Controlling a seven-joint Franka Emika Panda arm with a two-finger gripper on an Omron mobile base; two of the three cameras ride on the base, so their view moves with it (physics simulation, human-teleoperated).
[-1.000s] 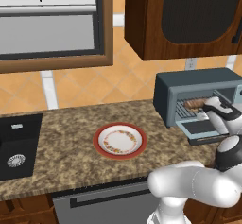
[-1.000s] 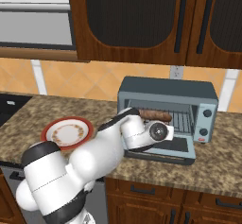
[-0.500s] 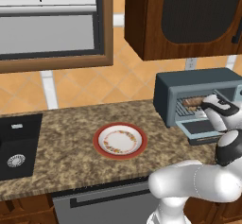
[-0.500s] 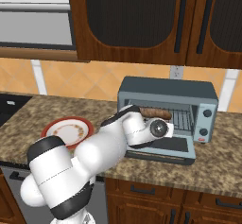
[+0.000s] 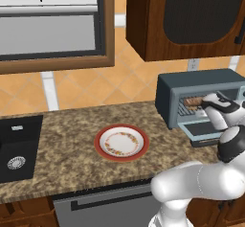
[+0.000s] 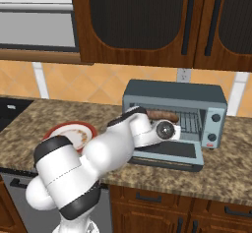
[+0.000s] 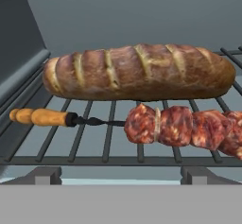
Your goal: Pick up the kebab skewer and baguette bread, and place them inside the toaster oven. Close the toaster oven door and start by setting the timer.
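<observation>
2 items on rack: baguette bread (image 7: 137,72), kebab skewer (image 7: 156,124) cut off right | jaws wide open, empty | toaster oven door (image 6: 167,153) down

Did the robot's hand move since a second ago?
Yes. In the left base view the gripper has slid a bit up and left against the toaster oven, toward its rack.

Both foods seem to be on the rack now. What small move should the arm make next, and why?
Probably keep pushing forward, to slide the rack with the food further into the oven. The bread and skewer both lie on the rack and nothing is held, while the door hangs open below and must be shut next.
</observation>
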